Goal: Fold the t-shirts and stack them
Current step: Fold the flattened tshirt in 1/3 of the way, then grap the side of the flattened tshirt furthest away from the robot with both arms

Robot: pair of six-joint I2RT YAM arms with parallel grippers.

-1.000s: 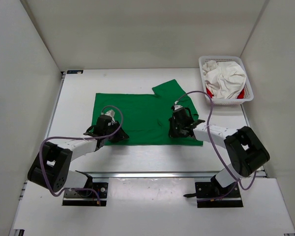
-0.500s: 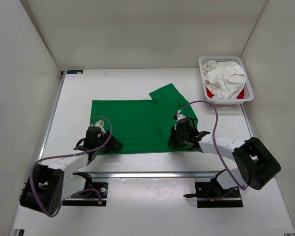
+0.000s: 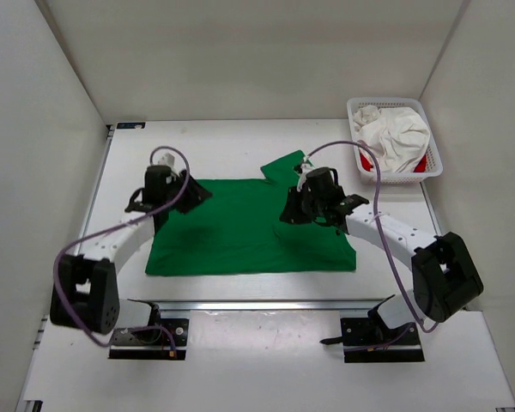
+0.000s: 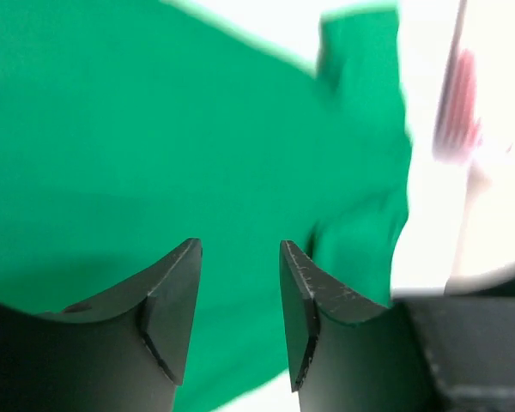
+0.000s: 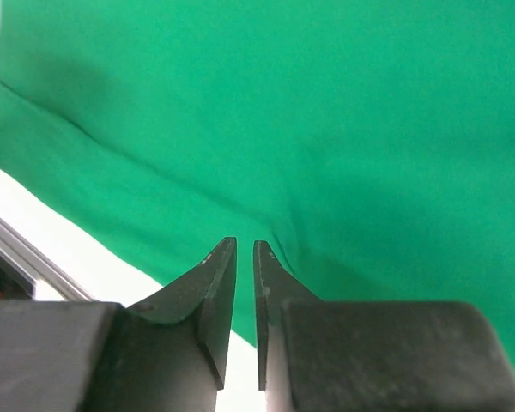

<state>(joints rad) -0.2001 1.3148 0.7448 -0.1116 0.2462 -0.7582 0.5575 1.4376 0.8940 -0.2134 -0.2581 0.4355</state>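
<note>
Both arms hover over the green t-shirt (image 3: 249, 227), spread flat on the surface (image 3: 240, 154) with its long axis left to right: left hand (image 4: 239, 249) apart and empty at its far-left corner, right hand (image 5: 245, 245) barely parted and empty beside the sleeve (image 3: 285, 163).

A white mesh basket (image 3: 386, 100) sits at the far right corner of the white table (image 3: 223, 146).

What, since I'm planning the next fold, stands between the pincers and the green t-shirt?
Nothing visible does. The left pincer and the right pincer both look down at a slant on the spread green t-shirt, jaws empty. The basket sits apart, at the far right corner.
</note>
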